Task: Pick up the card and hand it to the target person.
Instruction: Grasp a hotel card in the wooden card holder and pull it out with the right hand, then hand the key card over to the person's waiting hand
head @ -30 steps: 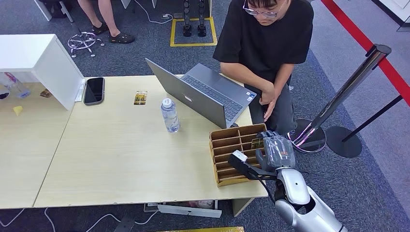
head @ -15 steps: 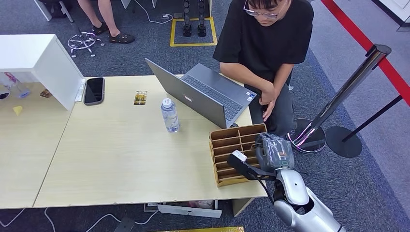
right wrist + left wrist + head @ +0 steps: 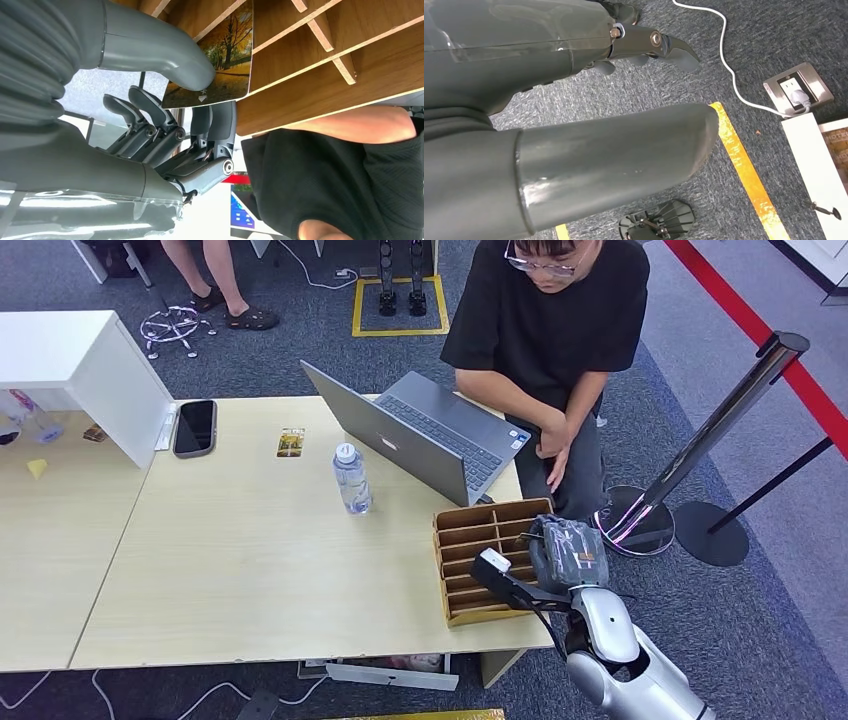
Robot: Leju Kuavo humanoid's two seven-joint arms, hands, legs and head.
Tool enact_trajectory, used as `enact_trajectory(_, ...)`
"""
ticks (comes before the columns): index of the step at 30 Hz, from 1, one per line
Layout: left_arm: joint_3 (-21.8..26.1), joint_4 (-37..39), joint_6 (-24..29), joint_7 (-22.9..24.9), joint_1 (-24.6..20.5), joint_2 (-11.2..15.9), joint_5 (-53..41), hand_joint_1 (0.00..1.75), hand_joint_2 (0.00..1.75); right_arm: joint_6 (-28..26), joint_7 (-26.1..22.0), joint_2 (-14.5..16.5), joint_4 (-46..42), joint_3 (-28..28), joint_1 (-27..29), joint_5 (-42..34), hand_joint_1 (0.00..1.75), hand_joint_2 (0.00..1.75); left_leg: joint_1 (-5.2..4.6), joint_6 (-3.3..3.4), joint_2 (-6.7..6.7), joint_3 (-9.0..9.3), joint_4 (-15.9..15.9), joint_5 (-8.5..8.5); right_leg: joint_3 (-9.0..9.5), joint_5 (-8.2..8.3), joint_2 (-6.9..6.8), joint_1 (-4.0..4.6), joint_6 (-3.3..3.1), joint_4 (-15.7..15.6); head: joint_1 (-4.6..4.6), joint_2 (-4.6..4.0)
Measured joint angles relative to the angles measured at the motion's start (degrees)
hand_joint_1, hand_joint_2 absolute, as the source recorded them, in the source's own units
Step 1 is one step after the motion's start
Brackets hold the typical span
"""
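Pale wooden table [image 3: 250,570] carries a slotted organizer [image 3: 480,560]; the right hand [image 3: 566,552] pinches the card [image 3: 220,60] at its slot, and the card may snag on a divider and slip.

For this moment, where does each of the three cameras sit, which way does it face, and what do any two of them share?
Head view: high on the body, facing forward and down at the table, laptop and seated person; right hand at the wooden organizer.
Left wrist view: behind the left hand, facing carpet and a floor socket.
Right wrist view: behind the right hand, whose thumb presses the card at the organizer.
Shared: head and right wrist views both show organizer and person.
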Motion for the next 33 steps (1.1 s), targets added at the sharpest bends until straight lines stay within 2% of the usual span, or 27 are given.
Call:
enact_trajectory(11,0.00,0.00,0.00,-0.01,0.29,0.01,-0.05,0.00,0.00,-0.21,0.75,-0.20,-1.21,-0.30,-0.07,0.08,1.67,1.75,0.00,0.00,0.00,0.00,0.00,0.00,0.00,0.00,0.00,0.00,0.00,0.00,0.01,0.00)
enact_trajectory(19,0.00,0.00,0.02,-0.37,0.64,0.07,-0.04,0.00,0.00,1.43,3.01,-2.29,-7.80,-2.12,-0.36,2.28,1.61,1.75,-0.01,0.00,0.01,0.02,0.01,0.00,0.00,0.00,0.01,0.00,0.00,0.00,0.01,0.00)
enact_trajectory(24,0.01,0.00,0.03,-0.58,0.76,0.07,-0.04,0.00,0.00,2.77,3.78,-3.73,-12.57,-3.39,-0.76,3.76,1.64,1.75,0.00,0.00,0.00,0.02,0.01,0.00,0.00,0.00,0.01,0.00,0.00,0.00,0.01,0.00)
enact_trajectory(29,0.02,0.00,0.04,-0.71,0.87,0.07,-0.04,0.00,0.00,3.11,4.21,-4.98,-16.38,-4.67,-1.13,4.50,1.56,1.75,0.00,0.00,0.00,0.02,0.01,0.00,0.00,0.00,0.01,0.00,0.00,0.00,0.01,0.00)
enact_trajectory(33,0.02,0.00,0.04,-0.72,0.90,0.07,-0.10,0.00,0.00,3.13,4.74,-5.82,-18.72,-5.67,-1.27,6.01,1.55,1.75,-0.01,0.00,0.01,0.02,0.01,0.00,0.00,0.00,0.01,0.00,0.00,0.00,0.01,0.00)
